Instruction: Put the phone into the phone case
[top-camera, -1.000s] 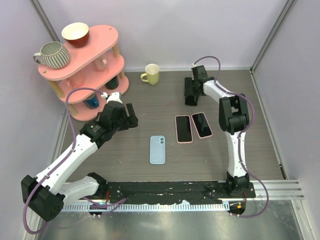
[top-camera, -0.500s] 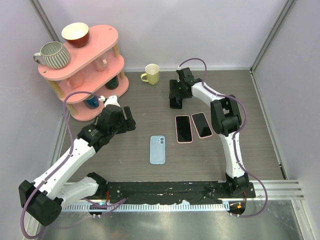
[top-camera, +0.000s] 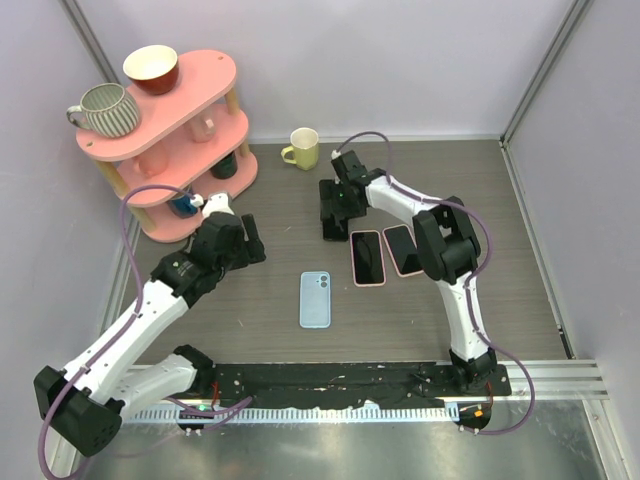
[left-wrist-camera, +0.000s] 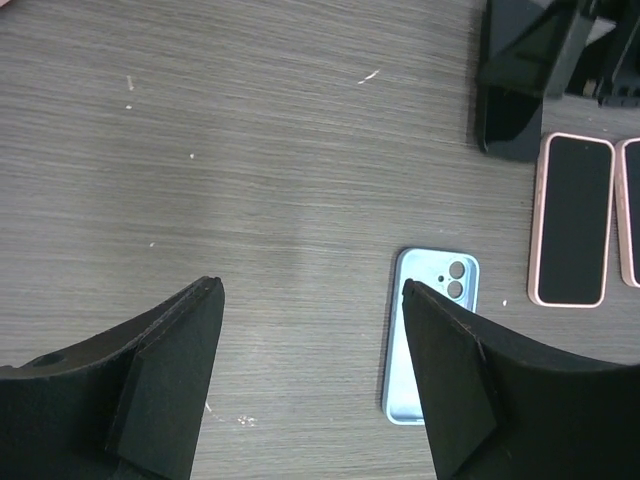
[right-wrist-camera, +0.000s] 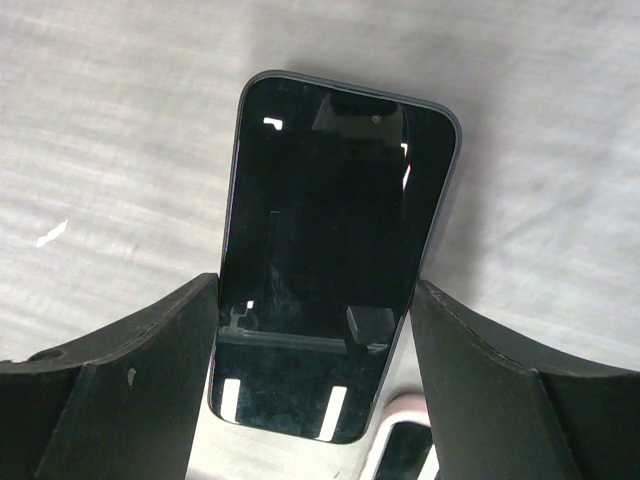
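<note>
Grey wood-grain table (top-camera: 500, 200) beneath everything. At its left rear, a pink three-tier shelf (top-camera: 200, 75) loaded with cups and a bowl.

From the near edge, left arm (top-camera: 150, 310) stretched diagonally toward the foot of the shelf. Right arm (top-camera: 470, 290) raised, folded over at the elbow and reaching back leftward to the middle of the table.

Left gripper (left-wrist-camera: 310, 300) spread wide, nothing between the fingers, hovering over bare tabletop.

Right gripper (right-wrist-camera: 315, 285) clamped on a dark phone (right-wrist-camera: 335, 230), one finger against each long edge, screen facing the wrist camera. Phone sticking out past the fingertips, just left of the far end of the left pink-cased phone. Whether its free end touches the table: impossible to tell.

Side by side near the centre, two pink-cased phones (top-camera: 367, 257) (top-camera: 404, 250), flat and screens up.

Nearer the arm bases and to their left, a light blue phone case (top-camera: 315, 299), flat on the table, camera cutout at the far end, apart from the held phone and from both grippers.

At the rear, beside the shelf, a yellow mug (top-camera: 302, 148), upright.
</note>
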